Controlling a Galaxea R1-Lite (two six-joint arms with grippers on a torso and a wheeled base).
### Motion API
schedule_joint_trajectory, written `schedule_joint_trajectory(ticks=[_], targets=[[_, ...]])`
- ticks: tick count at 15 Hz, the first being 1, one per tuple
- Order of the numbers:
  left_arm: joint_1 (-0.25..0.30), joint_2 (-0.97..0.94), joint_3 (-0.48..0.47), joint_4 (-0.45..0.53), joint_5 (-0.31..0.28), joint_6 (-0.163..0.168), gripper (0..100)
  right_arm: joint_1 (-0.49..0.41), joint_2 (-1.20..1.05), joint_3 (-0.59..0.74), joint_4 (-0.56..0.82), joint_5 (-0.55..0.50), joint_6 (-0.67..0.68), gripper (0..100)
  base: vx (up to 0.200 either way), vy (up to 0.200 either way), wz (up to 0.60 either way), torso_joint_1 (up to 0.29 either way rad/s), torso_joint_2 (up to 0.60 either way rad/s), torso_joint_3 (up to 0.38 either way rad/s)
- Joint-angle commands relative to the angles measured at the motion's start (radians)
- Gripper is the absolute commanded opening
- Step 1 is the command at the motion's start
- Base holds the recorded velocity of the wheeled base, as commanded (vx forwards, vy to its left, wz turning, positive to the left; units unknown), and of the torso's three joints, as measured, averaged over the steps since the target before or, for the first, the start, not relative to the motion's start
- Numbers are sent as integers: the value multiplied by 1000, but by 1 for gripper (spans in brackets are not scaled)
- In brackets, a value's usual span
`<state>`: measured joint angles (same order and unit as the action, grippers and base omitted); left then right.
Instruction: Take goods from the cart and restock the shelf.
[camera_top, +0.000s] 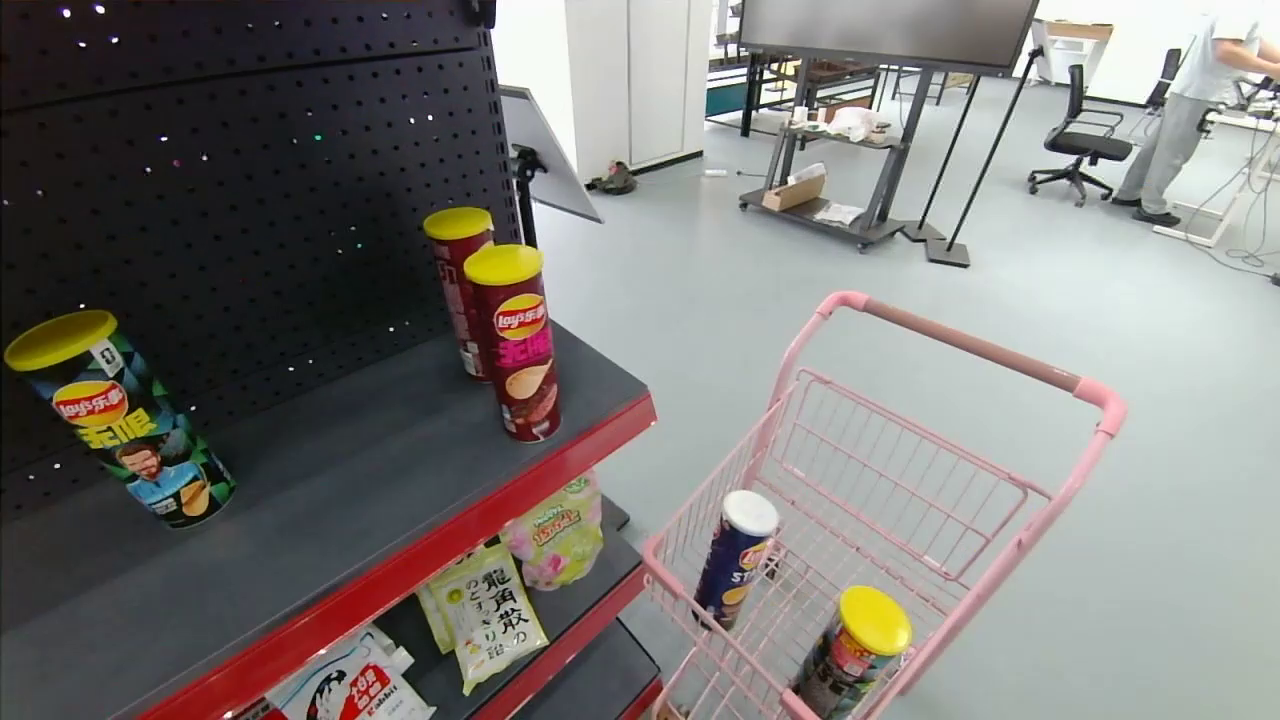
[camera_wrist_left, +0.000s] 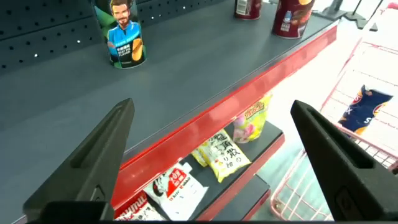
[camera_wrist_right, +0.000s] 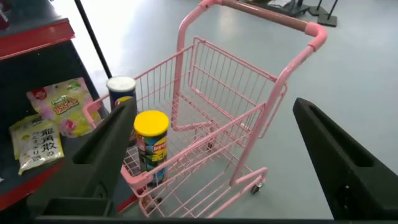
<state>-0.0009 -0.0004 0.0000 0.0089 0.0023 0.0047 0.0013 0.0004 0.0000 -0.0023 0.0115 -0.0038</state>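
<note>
A pink wire cart (camera_top: 985, 358) (camera_wrist_right: 249, 74) stands on the floor beside the shelf. It holds a dark blue can with a white lid (camera_top: 735, 556) (camera_wrist_right: 121, 92) (camera_wrist_left: 364, 109) and a dark can with a yellow lid (camera_top: 857, 648) (camera_wrist_right: 151, 148). On the dark shelf board (camera_top: 330, 500) (camera_wrist_left: 186, 81) stand two maroon cans with yellow lids (camera_top: 515, 345) (camera_top: 458, 285) and a green-and-black can (camera_top: 120, 420) (camera_wrist_left: 123, 34). My left gripper (camera_wrist_left: 211, 162) is open in front of the shelf's red edge. My right gripper (camera_wrist_right: 214, 162) is open above the cart, holding nothing.
Snack bags (camera_top: 490, 600) (camera_wrist_left: 227, 152) (camera_wrist_right: 50, 118) lie on the lower shelf. A black pegboard (camera_top: 240, 180) backs the shelf. Farther off stand a screen on a wheeled stand (camera_top: 850, 130) and an office chair (camera_top: 1075, 135). Open grey floor lies around the cart.
</note>
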Motion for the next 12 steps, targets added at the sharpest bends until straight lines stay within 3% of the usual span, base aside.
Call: schedule_joint_trajectory(ticks=[1,3,12], targets=[[-2,0,0,0,1,0,100,0,0,0,-1,-1,-1,100,0,0,0,0,0,0],[-2,0,0,0,1,1,100,0,0,0,-1,-1,-1,100,0,0,0,-33,77,57],[-2,0,0,0,1,0,100,0,0,0,-1,-1,-1,100,0,0,0,-140,343,194]])
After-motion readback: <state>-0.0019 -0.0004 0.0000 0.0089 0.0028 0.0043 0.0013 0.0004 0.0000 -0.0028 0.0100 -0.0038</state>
